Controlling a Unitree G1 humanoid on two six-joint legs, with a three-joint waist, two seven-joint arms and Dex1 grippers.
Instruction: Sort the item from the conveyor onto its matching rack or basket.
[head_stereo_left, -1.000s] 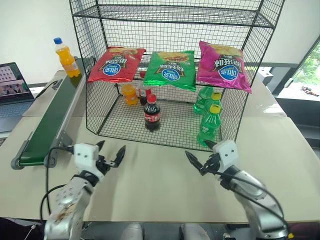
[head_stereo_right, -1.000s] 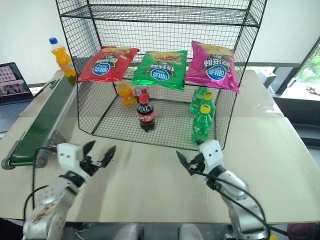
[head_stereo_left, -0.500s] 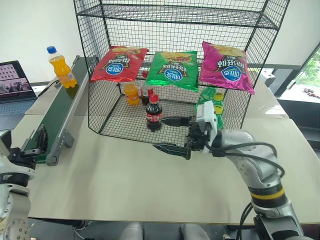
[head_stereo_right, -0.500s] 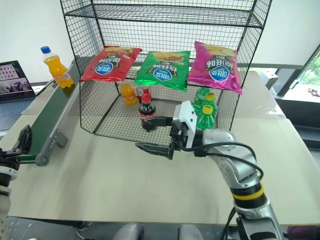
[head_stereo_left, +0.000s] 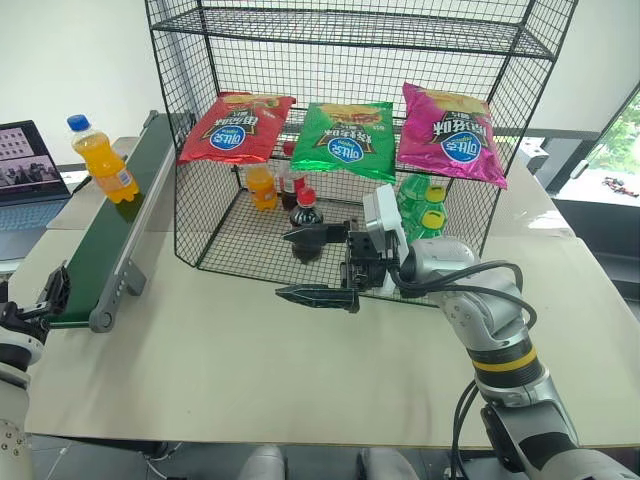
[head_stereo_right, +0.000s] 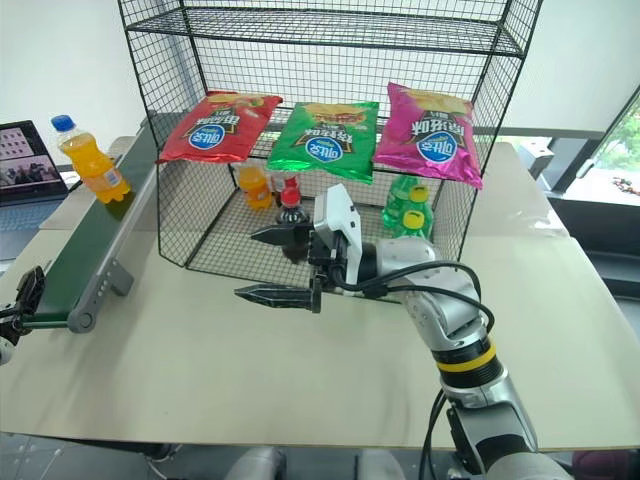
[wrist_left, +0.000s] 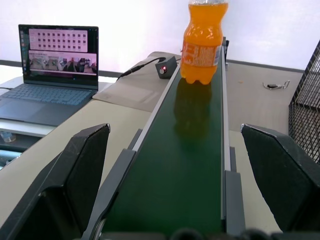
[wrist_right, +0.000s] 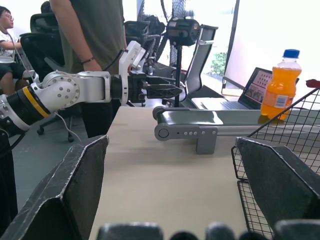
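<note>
- Left eye view showed the orange soda bottle (head_stereo_left: 99, 159) standing upright on the green conveyor belt (head_stereo_left: 105, 248), partway along it, well short of the near roller end and to the left of the wire rack (head_stereo_left: 340, 140).
- The left gripper (head_stereo_left: 52, 296) sat at the near end of the belt with its fingers spread wide and nothing between them; in the left wrist view the bottle (wrist_left: 202, 42) stood straight ahead along the belt, between the two fingers' lines but well apart from them.
- The right gripper (head_stereo_left: 318, 264) hung in front of the rack's lower tier, pointing toward the belt, its fingers also wide apart and empty.
- Inside the rack stood a cola bottle (head_stereo_left: 305, 216), green bottles (head_stereo_left: 422, 205) and a squat orange bottle (head_stereo_left: 260, 187); chip bags (head_stereo_left: 340, 135) hung across the front.
- A laptop (head_stereo_left: 28, 185) lay beyond the belt.
- The bottle looked full, so fairly weighty for its size, with stiff but smooth, likely slippery plastic walls.
- It was tall and narrow, so probably easy to tip.
- The best hold was likely across the labelled middle, where the body narrows, rather than the cap or the rounded base.
</note>
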